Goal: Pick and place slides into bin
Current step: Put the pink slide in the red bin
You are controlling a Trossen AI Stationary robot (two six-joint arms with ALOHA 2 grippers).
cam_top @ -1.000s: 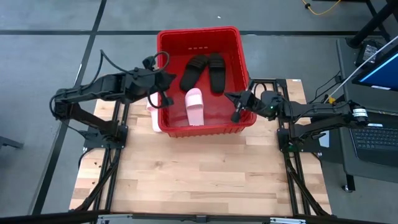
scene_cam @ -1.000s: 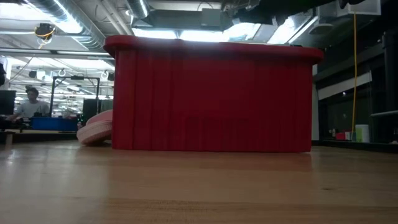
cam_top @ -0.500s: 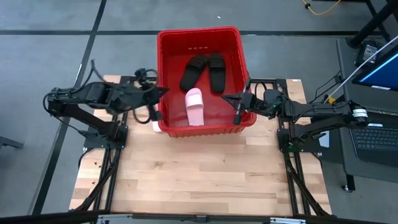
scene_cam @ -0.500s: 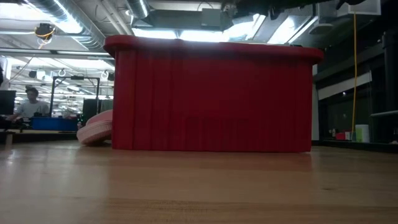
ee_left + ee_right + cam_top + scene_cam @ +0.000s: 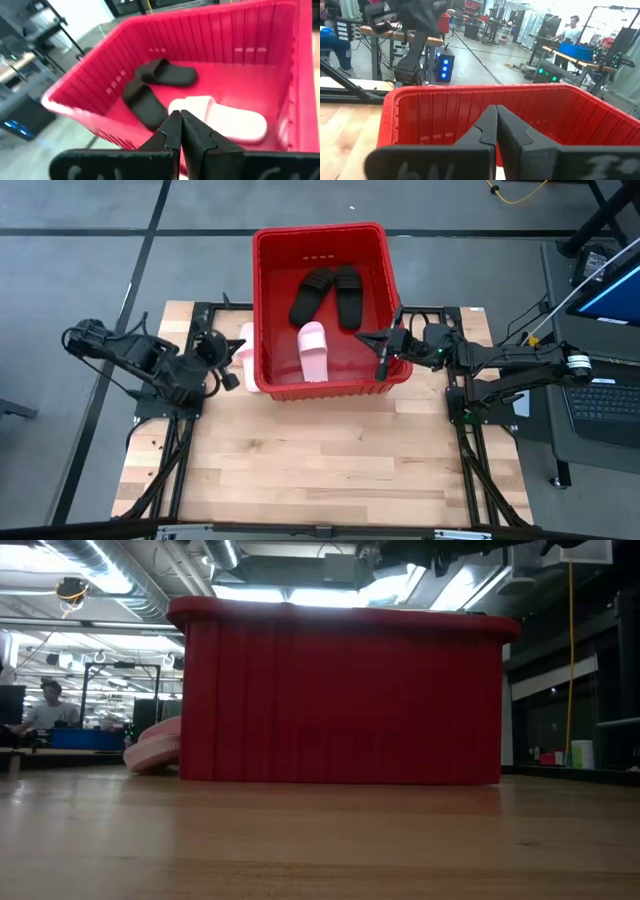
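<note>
The red bin stands at the table's far middle. Two black slides and one pink slide lie flat on its floor; they also show in the left wrist view. The second pink slide lies on the table against the bin's left wall, and shows in the low view. My left gripper is shut and empty, left of that slide. My right gripper is shut and empty at the bin's right wall.
The bin fills the middle of the low view. Bare wooden table lies between the bin and the near edge. A desk with a laptop stands off the table's right side. People sit in the room beyond.
My left gripper has drawn back from above the bin's left rim toward the table's left edge and down beside the bin. The pink slide outside the bin, half hidden by the arm before, now shows. My right arm has kept still.
</note>
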